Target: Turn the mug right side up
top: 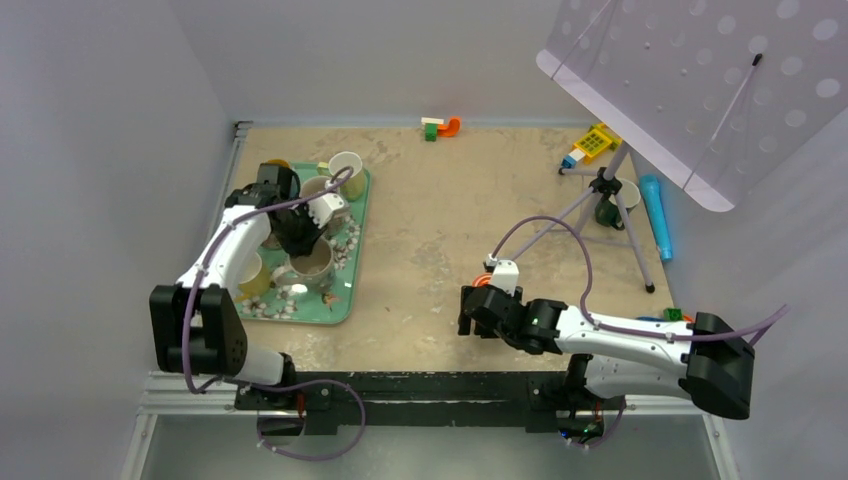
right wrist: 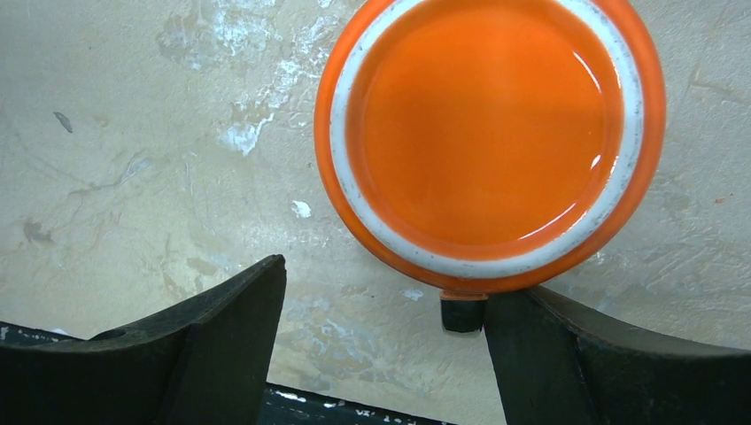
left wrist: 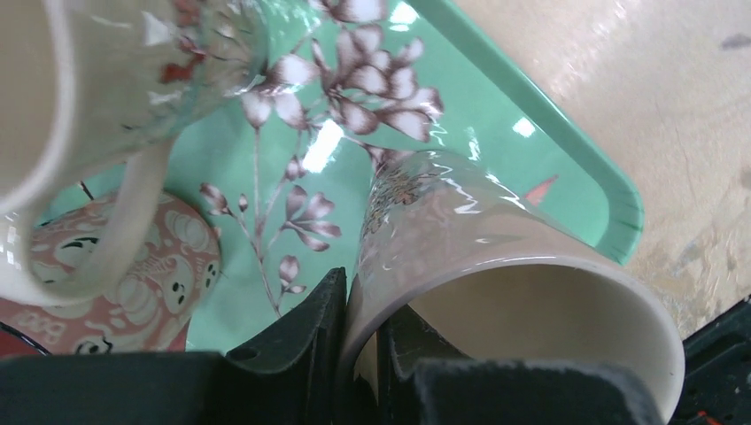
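A pale floral mug (left wrist: pixel 460 239) rests tilted on the green tray (left wrist: pixel 567 133), its mouth facing the wrist camera. My left gripper (left wrist: pixel 361 310) is shut on its rim, one finger outside the wall and one inside. From above, that gripper (top: pixel 300 235) is over the tray (top: pixel 358 240) among several cups. An orange mug (right wrist: pixel 487 133) stands upside down on the table, base up with a white ring. My right gripper (right wrist: pixel 385 288) is open just in front of it, and its right finger (right wrist: pixel 549 345) almost touches the mug. From above, the right gripper (top: pixel 470 310) is near the table's front edge.
A second floral mug (left wrist: pixel 106 80) and a red patterned cup (left wrist: pixel 133 274) crowd the left gripper. A tripod (top: pixel 605 190) holding a polka-dotted umbrella stands back right, with a blue cylinder (top: pixel 657 215) and a yellow toy (top: pixel 593 143). Small blocks (top: pixel 440 128) lie at the far edge.
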You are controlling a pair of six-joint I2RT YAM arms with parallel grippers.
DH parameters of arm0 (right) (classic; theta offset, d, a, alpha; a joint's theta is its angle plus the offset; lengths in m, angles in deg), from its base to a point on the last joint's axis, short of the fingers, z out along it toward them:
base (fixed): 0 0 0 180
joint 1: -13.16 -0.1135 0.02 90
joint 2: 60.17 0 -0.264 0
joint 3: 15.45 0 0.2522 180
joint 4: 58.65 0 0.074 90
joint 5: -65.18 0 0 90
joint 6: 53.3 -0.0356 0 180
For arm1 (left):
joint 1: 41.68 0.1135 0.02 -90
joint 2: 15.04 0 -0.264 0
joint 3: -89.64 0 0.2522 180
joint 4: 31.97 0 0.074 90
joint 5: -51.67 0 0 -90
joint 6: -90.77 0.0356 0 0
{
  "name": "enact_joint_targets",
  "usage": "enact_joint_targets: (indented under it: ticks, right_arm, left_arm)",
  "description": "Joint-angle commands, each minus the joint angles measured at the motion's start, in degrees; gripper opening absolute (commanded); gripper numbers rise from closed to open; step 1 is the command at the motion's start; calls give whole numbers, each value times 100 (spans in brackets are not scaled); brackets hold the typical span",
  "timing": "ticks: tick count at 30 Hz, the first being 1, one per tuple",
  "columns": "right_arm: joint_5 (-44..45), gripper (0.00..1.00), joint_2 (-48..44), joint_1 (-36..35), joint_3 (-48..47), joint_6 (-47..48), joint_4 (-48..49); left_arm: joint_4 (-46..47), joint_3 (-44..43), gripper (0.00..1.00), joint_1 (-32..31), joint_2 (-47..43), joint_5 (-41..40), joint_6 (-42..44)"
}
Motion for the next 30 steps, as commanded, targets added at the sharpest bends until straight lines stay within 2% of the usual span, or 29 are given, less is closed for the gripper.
enact_joint_targets:
  ticks: [1,7,15,16,18,20,23,30]
  right_arm:
    - [115,81,-164,26,59,-1,100]
    - [123,81,-157,29,43,50,126]
    - [158,81,-144,26,43,-43,56]
    - [167,81,-135,26,41,-53,43]
    - [195,82,-104,26,11,-87,14]
    - [246,84,-60,26,-16,-147,-65]
    - [333,85,-8,26,-48,-246,-166]
    - [608,81,208,26,-127,-407,-259]
  left_arm:
    - [426,-725,0,189,606,-149,-456]
    - [772,-1250,0,237,1080,148,-746]
    - [782,-1673,0,237,1461,14,-690]
    - [762,-1675,3,237,1470,-16,-656]
    - [670,-1692,23,237,1473,-93,-622]
    - [589,-1688,36,239,1378,-174,-599]
    - [495,-1685,45,239,1098,-259,-576]
    - [-202,-2177,54,237,512,-207,-643]
